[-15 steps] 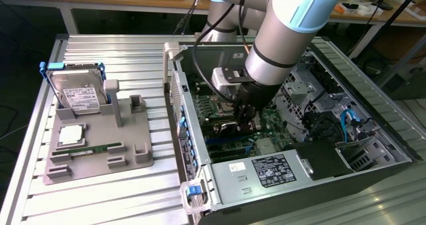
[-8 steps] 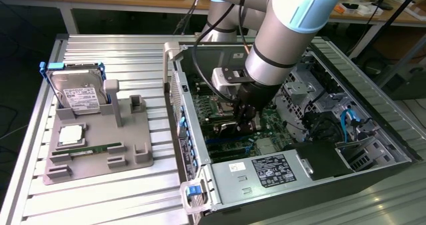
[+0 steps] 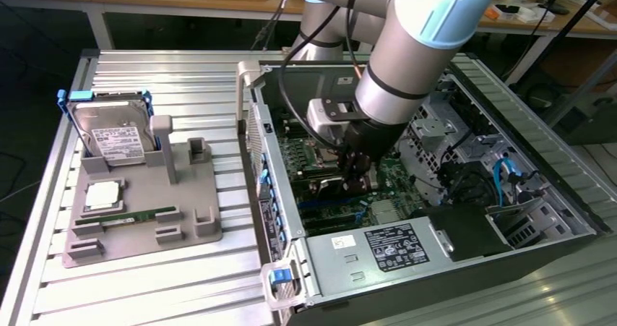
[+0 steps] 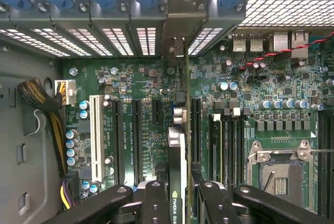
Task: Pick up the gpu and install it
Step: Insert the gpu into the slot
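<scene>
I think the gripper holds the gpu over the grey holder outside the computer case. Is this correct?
Not quite. The gripper holds the gpu inside the computer case, above the green motherboard, as the wrist view shows.

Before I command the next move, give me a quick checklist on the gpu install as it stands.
1. Grip: gripper has a finger on each side of the gpu: ok.
2. Alignment: gpu runs parallel to the white slot: ok.
3. Bracket stands at the case's rear wall: ok.
4. Gpu pressed fully into its slot: cannot tell.
5. Cable bundle lies apart from the gpu: ok.
</scene>
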